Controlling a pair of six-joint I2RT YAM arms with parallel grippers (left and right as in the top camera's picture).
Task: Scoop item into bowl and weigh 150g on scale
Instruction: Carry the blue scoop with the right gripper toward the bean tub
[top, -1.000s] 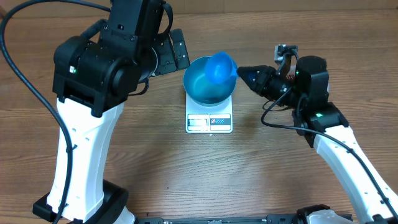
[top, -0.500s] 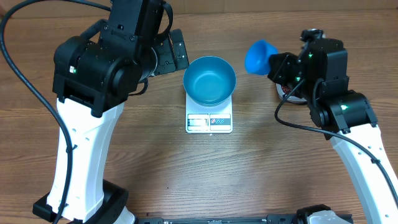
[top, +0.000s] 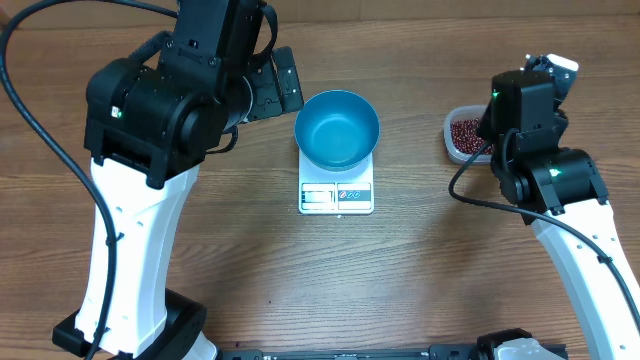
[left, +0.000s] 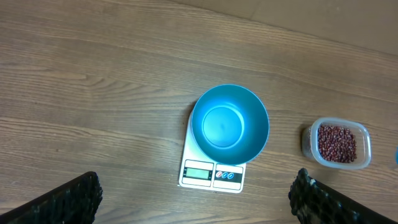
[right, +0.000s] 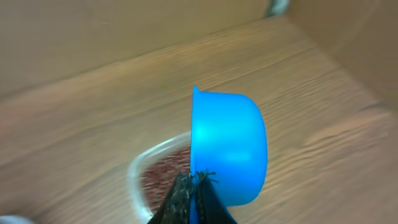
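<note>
Beans (left: 336, 142) first: where do they sit?
— All that I can see lie in the clear tub (left: 368, 144) on the right side of the table (top: 400, 270), well apart from the scale.
— Anything in the blue bowl (left: 229, 124)?
— Nothing shows. Its inside is bare blue in both the overhead and the left wrist view. It stands on the white scale (top: 336, 196), covering the plate and leaving the display edge free. The display is too small to read.
— Then who has the scoop?
— The right tool (right: 193, 200). Its jaws are pinched together on the handle of the small blue scoop (right: 230, 149), which the wrist view shows high above the table. The scoop is tipped on its side with its mouth turned away from that camera, so I cannot tell whether it carries beans. From above, the arm hides it.
— And the left tool (left: 196, 202)?
— Spread wide, holding nothing, high above the table and looking down on bowl, scale and tub.
— So how far along are we?
— Early, I judge. The bowl is on the scale and the scoop is in hand. No beans show in the bowl, so the weighing is all ahead: dip into the tub, carry across, tip into the bowl, and repeat. The last loads should be small so as not to overshoot the target.
</note>
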